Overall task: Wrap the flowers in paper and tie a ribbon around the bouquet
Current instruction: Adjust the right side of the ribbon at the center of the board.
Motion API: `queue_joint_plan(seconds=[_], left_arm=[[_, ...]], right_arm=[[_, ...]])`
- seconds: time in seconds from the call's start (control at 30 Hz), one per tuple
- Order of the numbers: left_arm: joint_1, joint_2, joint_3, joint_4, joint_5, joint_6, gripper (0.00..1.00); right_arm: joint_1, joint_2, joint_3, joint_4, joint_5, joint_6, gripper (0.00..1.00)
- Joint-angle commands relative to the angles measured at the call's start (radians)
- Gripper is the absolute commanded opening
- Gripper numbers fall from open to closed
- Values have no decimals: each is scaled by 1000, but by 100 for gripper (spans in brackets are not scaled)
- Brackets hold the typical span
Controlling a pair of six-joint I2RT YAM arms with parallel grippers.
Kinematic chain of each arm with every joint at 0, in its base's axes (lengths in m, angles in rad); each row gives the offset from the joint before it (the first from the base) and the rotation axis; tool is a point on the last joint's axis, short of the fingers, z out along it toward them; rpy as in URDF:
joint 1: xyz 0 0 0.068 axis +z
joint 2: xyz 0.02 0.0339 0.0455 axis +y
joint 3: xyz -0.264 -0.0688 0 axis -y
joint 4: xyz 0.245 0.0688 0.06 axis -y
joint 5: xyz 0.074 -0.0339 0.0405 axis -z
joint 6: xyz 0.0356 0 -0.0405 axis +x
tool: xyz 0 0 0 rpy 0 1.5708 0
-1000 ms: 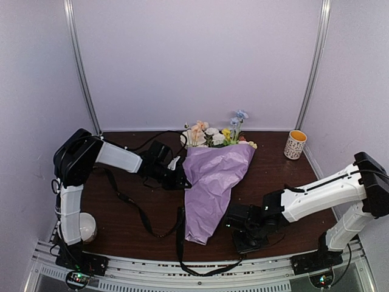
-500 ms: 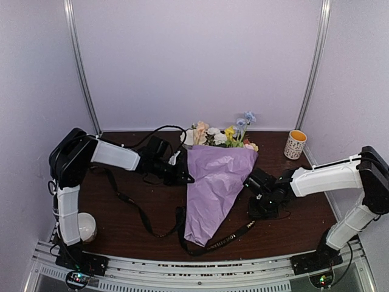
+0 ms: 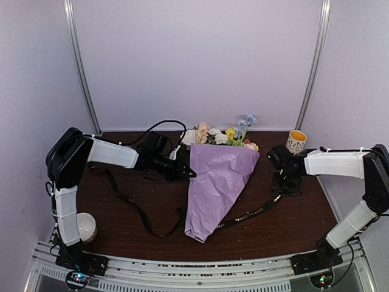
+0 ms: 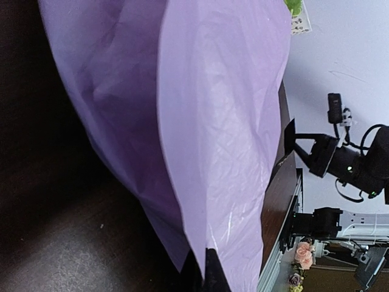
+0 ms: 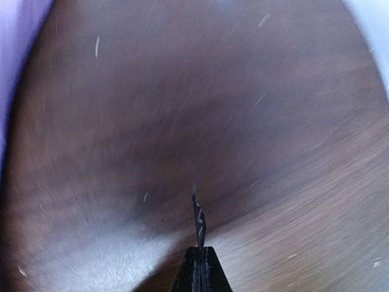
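Observation:
The bouquet (image 3: 219, 179) lies in the middle of the table as a cone of lilac paper (image 4: 225, 121), tip toward the front. The flowers (image 3: 222, 135) stick out of its wide far end. My left gripper (image 3: 186, 172) is at the cone's upper left edge, shut on a fold of the paper (image 4: 209, 267). The black ribbon (image 3: 250, 214) runs from the left side of the table (image 3: 137, 210) under the cone and out to the right. My right gripper (image 3: 281, 192) is right of the cone, low over the table, shut on the ribbon's end (image 5: 199, 222).
An orange-lined mug (image 3: 295, 144) stands at the back right, just behind my right arm. A white cup (image 3: 87, 226) sits by the left arm's base. White walls close off the back and sides, and a metal rail (image 3: 182, 271) runs along the front edge.
My right gripper has shut on the ribbon and swung from the cone's tip to the right and back, drawing the ribbon's end out to the right. The bouquet shifted slightly right.

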Motion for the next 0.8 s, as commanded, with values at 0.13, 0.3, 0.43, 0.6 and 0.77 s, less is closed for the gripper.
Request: queue_joint_plan(seconds=[0.13,0.3,0.43,0.6,0.77], left_arm=[[-3,-69,-21,82,13,-7,0],[-8,-70,-31,79,8,0,0],[-18,-57,-35,70,3,12,0],[-28,-30,-41,77,-2,11,0],[-39,-9,-43,79,-7,8,0]], right_arm=[[-208,-260,148,-99,172,-112,0],[-281,-366,292,-135,253,-181,0],[-282,-403,450,-123,241,-246,0],[-164,-401,503,48,79,-305,0],[79,-277,508,221,-38,-380,0]])
